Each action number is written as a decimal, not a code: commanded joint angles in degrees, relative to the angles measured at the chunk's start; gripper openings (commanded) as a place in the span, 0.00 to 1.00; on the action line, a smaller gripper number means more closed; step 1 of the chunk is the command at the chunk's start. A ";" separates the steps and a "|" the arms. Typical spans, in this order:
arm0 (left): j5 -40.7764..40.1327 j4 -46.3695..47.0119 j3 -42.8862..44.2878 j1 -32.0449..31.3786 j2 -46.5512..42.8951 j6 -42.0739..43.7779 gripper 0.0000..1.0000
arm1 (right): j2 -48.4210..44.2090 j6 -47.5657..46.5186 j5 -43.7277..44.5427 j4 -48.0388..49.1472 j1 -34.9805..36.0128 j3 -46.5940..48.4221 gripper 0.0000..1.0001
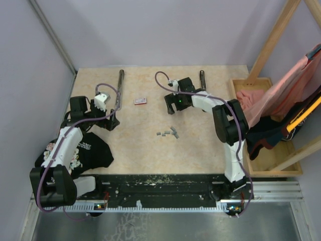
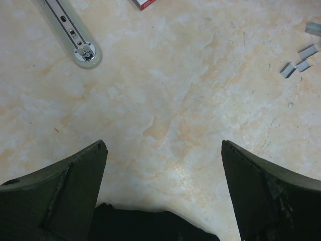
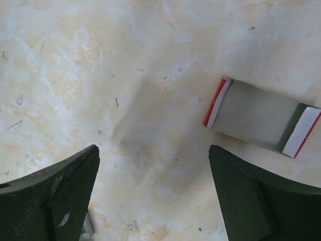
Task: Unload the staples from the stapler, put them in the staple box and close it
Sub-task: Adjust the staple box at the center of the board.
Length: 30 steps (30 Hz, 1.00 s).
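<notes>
**Staples out on the table, both pincers free**
The staples (image 1: 168, 132) lie loose in the middle of the table, well apart from the stapler's metal channel (image 1: 121, 84), so the unloading seems nearly complete. I judge the next move needs only a check that the channel is empty. The left gripper (image 2: 163, 145) is spread wide and holds nothing. The right gripper (image 3: 153, 150), also spread and empty, hovers beside the red-and-white box (image 3: 261, 118).
</notes>
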 commanded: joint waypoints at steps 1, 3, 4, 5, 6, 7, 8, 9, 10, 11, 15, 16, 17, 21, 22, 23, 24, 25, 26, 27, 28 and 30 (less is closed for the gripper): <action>1.90 0.45 -0.27 0.47 -0.31 0.64 1.00 | -6.65 -1.52 1.37 -0.35 0.29 2.33 0.90; 2.10 0.49 -0.13 0.53 -0.02 0.62 1.00 | -8.20 -2.40 1.60 -0.29 0.27 2.78 0.90; 2.16 0.45 -0.07 0.58 0.00 0.63 1.00 | -8.62 -2.92 1.32 -0.35 0.26 3.13 0.90; 2.17 0.40 -0.08 0.55 0.04 0.64 1.00 | -9.15 -3.60 0.84 -0.60 0.27 3.60 0.90; 2.18 0.37 -0.13 0.56 -0.03 0.68 1.00 | -9.58 -4.47 0.64 -0.77 0.31 3.90 0.90; 2.11 0.36 -0.13 0.56 -0.11 0.72 1.00 | -10.03 -5.10 0.68 -0.64 0.34 4.04 0.90; 2.02 0.36 -0.14 0.58 -0.17 0.73 1.00 | -10.27 -5.46 1.18 -0.27 0.25 3.99 0.90; 2.02 0.36 -0.16 0.58 -0.24 0.65 1.00 | -10.33 -5.96 2.21 0.23 0.28 3.98 0.90; 2.01 0.36 -0.13 0.64 -0.28 0.64 1.00 | -10.25 -6.36 3.19 0.66 0.30 4.17 0.90; 2.00 0.36 -0.13 0.62 -0.23 0.68 1.00 | -9.93 -6.65 4.04 0.83 0.28 4.48 0.90; 1.98 0.28 -0.26 0.94 -0.44 0.73 1.00 | -8.81 -6.87 3.46 -0.42 0.39 5.15 0.89; 2.06 0.27 -0.24 1.04 -0.56 0.73 1.00 | -9.03 -6.88 2.78 -0.82 0.60 4.69 0.88; 2.19 0.27 -0.30 1.26 -0.64 0.73 1.00 | -9.78 -7.07 2.18 -1.32 0.81 4.12 0.87; 2.67 0.27 -0.38 1.41 -0.62 0.96 1.00 | -14.04 -11.34 -1.21 -3.36 2.65 -0.34 0.80; 2.82 0.25 -0.40 1.43 -0.60 1.03 1.00 | -14.99 -13.04 -2.44 -4.75 3.10 -1.17 0.78; 2.95 0.15 -0.38 1.52 -0.50 1.12 1.00 | -16.03 -14.77 -3.39 -6.36 3.57 -1.99 0.76; 3.16 0.10 -0.36 1.51 -0.44 1.23 1.00 | -16.89 -16.64 -4.82 -7.97 4.03 -2.75 0.75; 3.18 0.02 -0.39 1.50 -0.40 1.30 1.00 | -17.88 -18.52 -5.88 -9.40 4.39 -3.60 0.73; 3.23 -0.07 -0.33 1.60 -0.40 1.40 1.00 | -18.95 -20.53 -7.09 -10.56 4.60 -4.62 0.71; 3.18 -0.08 -0.39 1.65 -0.46 1.49 1.00 | -20.12 -22.73 -8.02 -11.36 4.78 -5.78 0.70; 3.04 -0.08 -0.42 1.66 -0.50 1.58 1.00 | -21.27 -24.96 -8.84 -11.78 4.90 -7.14 0.70; 2.89 -0.16 -0.53 1.79 -0.80 1.72 1.00 | -23.72 -30.10 -10.99 -11.89 5.01 -9.90 0.69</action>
